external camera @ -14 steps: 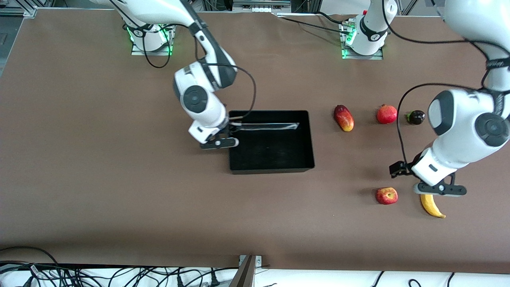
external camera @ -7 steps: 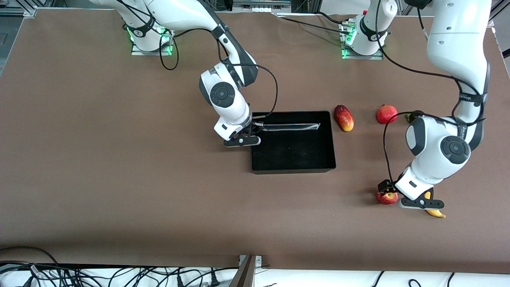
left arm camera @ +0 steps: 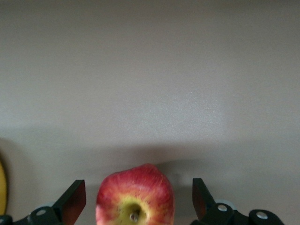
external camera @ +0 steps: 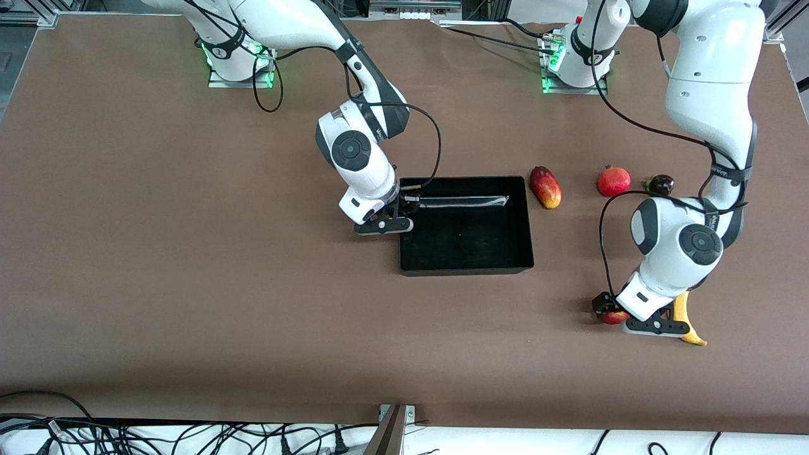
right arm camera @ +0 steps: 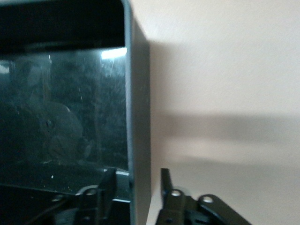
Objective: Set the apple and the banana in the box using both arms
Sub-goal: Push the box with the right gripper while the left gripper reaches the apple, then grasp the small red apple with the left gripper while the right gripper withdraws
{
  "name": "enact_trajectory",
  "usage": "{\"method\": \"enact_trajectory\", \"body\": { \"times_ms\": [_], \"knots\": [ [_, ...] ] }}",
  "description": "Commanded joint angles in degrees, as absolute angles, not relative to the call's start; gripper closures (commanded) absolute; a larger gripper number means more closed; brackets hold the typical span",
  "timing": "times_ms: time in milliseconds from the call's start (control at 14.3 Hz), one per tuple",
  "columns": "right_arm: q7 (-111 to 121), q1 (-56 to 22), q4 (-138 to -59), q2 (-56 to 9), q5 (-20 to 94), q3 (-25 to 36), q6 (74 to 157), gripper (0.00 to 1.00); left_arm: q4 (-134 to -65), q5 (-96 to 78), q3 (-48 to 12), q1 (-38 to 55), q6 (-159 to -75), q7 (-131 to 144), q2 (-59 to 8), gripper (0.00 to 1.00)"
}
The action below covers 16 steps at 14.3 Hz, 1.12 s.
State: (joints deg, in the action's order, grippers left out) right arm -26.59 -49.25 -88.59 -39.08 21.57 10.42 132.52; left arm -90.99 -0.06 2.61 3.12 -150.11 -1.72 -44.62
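At the lower right of the front view, the left gripper (external camera: 622,318) is down at the table with its fingers spread around the apple (external camera: 612,316) — one finger on each side. The left wrist view shows a clear gap between each finger (left arm camera: 72,202) and the red-and-yellow skin, so nothing is pinched. The banana (external camera: 686,322) lies just beside the apple, toward the left arm's end of the table, partly covered by the wrist in the front view and only a yellow sliver at the edge of the left wrist view.

The box (external camera: 524,221) sits in the middle of the frame, open and holding no fruit. The right gripper (external camera: 387,221) is at the box's wall on the right arm's end; in the right wrist view its fingers straddle that wall (right arm camera: 138,140) — one inside the box, one outside, standing clear of it.

Farther up the frame from the apple, three other fruits lie in a row: an oval red-and-yellow fruit (external camera: 545,187), a round red fruit (external camera: 614,181) and a small dark fruit (external camera: 660,184).
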Motion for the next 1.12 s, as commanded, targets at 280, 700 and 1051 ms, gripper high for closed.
{"method": "enact_trajectory", "body": {
  "times_ms": [280, 700, 1051],
  "knots": [
    [-22.70, -44.03, -88.07, -27.35, 22.06, 26.16, 118.66, 0.00, -87.45, -0.62, 2.20, 2.73, -151.70, -3.08, -48.69, 0.32],
    [-15.75, -43.94, -88.94, -16.46, 21.45, 38.12, 97.94, 0.00, -88.33, -0.26, 2.20, 2.81, -151.09, -2.81, -47.11, 1.00],
    [-11.16, -26.34, -91.30, -5.65, 10.23, 23.88, 90.62, 0.00, -88.68, -0.61, 0.88, 4.04, -141.54, -0.11, -42.03, 1.00]
  ]
}}
